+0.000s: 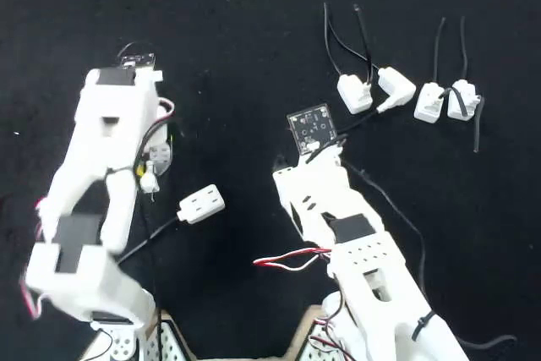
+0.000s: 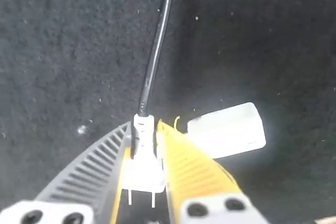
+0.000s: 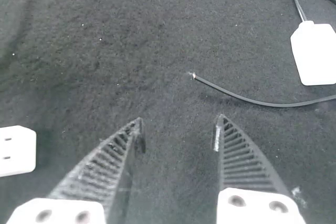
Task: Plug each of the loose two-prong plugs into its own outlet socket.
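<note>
The bench [image 1: 245, 48] is black. The left arm is on the left side. The fingers [image 2: 186, 169] of the left gripper [image 2: 144, 127] are closed tight on a white two-prong plug [image 2: 144, 163]. The two metal prongs point back toward the wrist. The plug's black cord [image 2: 154, 61] runs away from the fingers across the bench.

The white outlet socket [image 1: 201, 204] lies flat on the bench, just to the right of that gripper. It is not touching the two-prong plug. Its own dark cord goes off toward the near left.

The right gripper [image 3: 178, 124] is over the middle of the bench. Its fingers [image 3: 239, 156] are part open and hold nothing. Under them is bare bench. A thin loose wire end [image 3: 195, 76] lies a little past the fingertips.

At the far right lie four small white pieces with black cords. They sit in two pairs, a left pair [image 1: 355, 93] and a right pair [image 1: 429, 101]. I cannot tell which are plugs and which are sockets. They are well apart from the outlet socket.
</note>
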You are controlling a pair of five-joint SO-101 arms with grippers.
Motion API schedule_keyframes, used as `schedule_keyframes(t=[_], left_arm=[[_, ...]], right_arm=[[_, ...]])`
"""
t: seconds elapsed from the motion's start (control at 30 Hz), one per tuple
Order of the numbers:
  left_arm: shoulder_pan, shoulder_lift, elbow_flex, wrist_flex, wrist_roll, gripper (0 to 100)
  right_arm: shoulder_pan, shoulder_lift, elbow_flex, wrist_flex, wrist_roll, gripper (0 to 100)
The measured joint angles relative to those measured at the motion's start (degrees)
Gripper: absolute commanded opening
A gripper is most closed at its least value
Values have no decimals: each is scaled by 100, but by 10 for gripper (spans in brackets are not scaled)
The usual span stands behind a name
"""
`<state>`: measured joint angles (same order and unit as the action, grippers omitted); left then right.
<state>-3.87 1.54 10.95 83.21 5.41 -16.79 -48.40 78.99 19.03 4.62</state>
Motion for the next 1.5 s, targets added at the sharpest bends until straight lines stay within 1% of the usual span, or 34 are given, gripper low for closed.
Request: schedule_keyframes(t=[0.17,0.3,0.4,0.5,0.63,0.77,0.9,0.97,1.07,1.13,1.23,1.33,1.43,1.5], left_arm=[[18,-1187,1635,-1002,-519,30],[44,-1354,2514,-1732,-826,30],[70,-1310,2866,-2312,-879,30],[141,-1266,2901,-2558,-897,30],[387,-1266,2866,-2497,-1002,30],[782,-1451,2708,-1916,-1389,30],[949,-2110,2699,-1512,-1477,30],[949,-2514,2708,-1451,-1477,30],[976,-3112,2910,-1424,-1609,30],[1169,-3385,3130,-1424,-1855,30],[1714,-3516,3473,-1424,-2154,30],[2365,-3534,3596,-1424,-2233,30],[3051,-3534,3604,-1459,-2251,32],[3332,-3543,3736,-1670,-2251,74]], right_arm=[[0,0,0,0,0,208],[0,0,0,0,0,208],[0,0,0,0,0,208],[0,0,0,0,0,208],[0,0,0,0,0,208],[0,0,0,0,0,208],[18,-62,0,62,0,208],[255,-264,-202,563,0,208],[598,-765,-826,1714,0,208],[809,-1169,-1160,2549,26,208],[1169,-1732,-1266,3516,466,208],[1582,-2101,-1266,3965,1046,208],[1837,-2242,-1266,4176,1415,208],[1925,-2268,-1266,4237,1635,208]])
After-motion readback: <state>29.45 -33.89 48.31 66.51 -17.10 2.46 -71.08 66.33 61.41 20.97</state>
